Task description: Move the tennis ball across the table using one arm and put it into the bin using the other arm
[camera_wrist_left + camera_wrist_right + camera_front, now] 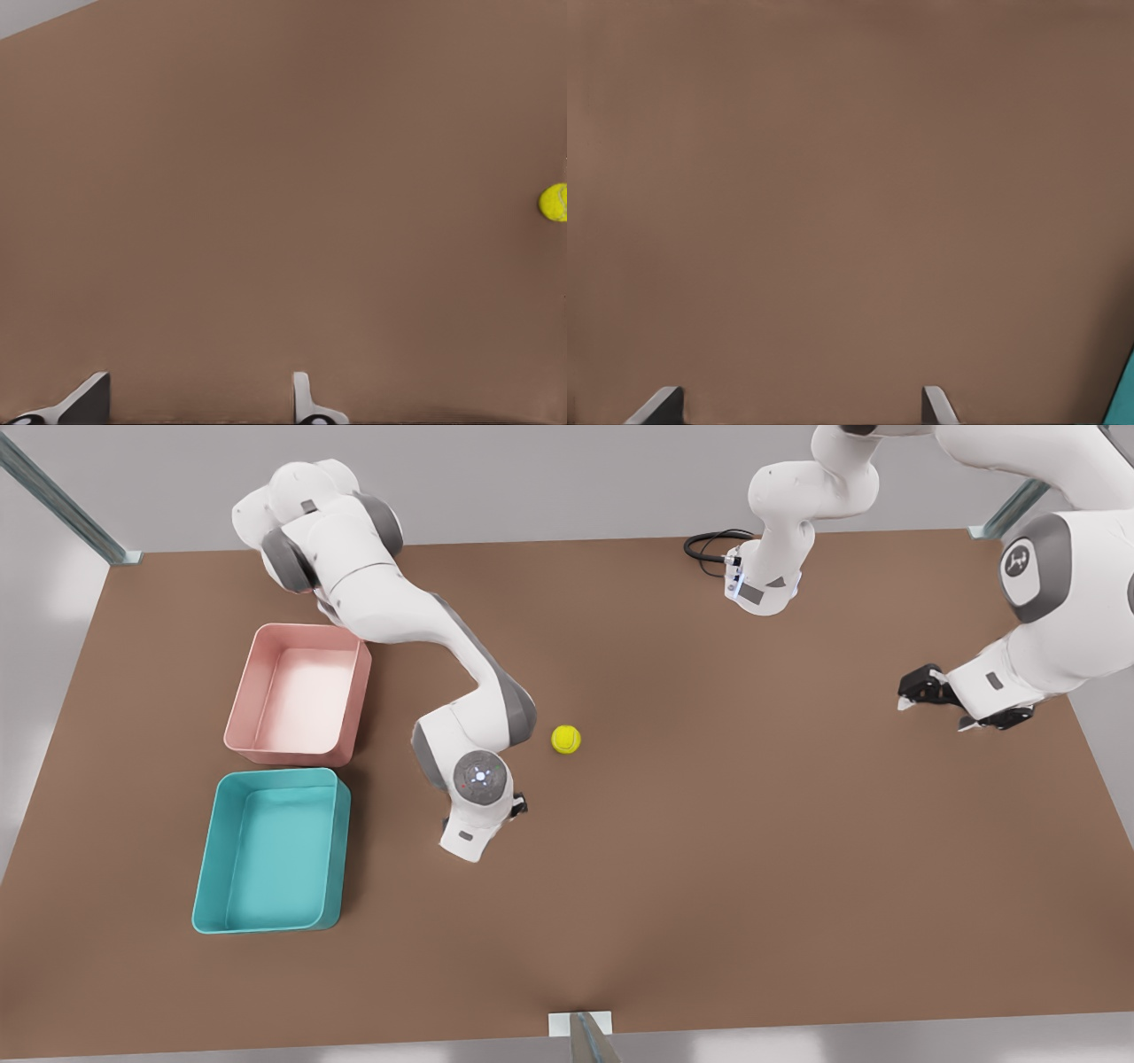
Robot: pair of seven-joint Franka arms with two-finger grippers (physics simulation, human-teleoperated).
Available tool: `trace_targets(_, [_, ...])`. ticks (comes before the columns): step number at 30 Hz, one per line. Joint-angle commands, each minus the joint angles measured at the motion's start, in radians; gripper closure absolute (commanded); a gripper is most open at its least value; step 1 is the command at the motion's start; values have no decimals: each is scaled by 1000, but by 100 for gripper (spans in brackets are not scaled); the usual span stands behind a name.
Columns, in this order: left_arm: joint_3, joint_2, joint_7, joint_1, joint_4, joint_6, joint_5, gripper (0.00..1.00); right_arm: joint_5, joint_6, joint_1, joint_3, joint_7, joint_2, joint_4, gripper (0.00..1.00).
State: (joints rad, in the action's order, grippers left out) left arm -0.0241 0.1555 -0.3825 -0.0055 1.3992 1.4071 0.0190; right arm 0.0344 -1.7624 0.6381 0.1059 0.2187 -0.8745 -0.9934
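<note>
Probably light, springy and free to roll, the tennis ball (566, 739) wants pinching across its middle; both tools, left (199, 398) and right (802, 403), stand spread over bare worktop (709, 824).

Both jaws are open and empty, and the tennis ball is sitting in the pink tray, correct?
No. The front view shows the tennis ball on the bare table, outside the pink tray, beside the right arm. The rest holds: right gripper near the bin and left gripper farther off both have jaws open and empty.
</note>
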Motion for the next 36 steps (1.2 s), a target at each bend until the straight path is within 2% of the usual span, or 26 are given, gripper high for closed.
trace_targets(1, [1, 1, 468, -10, 0, -129, 12, 0, -5, -198, 47, -11, 540, -49, 16, 0])
trace_targets(5, [0, 13, 465, -5, 0, -155, 12, 0, -103, -242, 138, -11, 630, -58, -80, 0])
trace_targets(10, [0, 15, 465, -2, 3, -168, 12, 0, -88, -302, 205, -18, 714, -21, -145, 0])
trace_targets(12, [0, 15, 467, -2, 3, -168, 12, 0, -87, -405, 230, -20, 715, 51, -292, 0])
trace_targets(19, [0, 16, 471, -4, 4, -171, 12, 0, -87, -555, 308, -20, 715, 210, -605, 0])
trace_targets(27, [0, 16, 476, -4, -2, -166, 10, 0, -88, -654, 342, -20, 714, 233, -709, 0])
trace_targets(36, [1, 22, 554, -8, -8, -123, 10, 0, -96, -678, 354, -20, 711, 193, -725, 0])
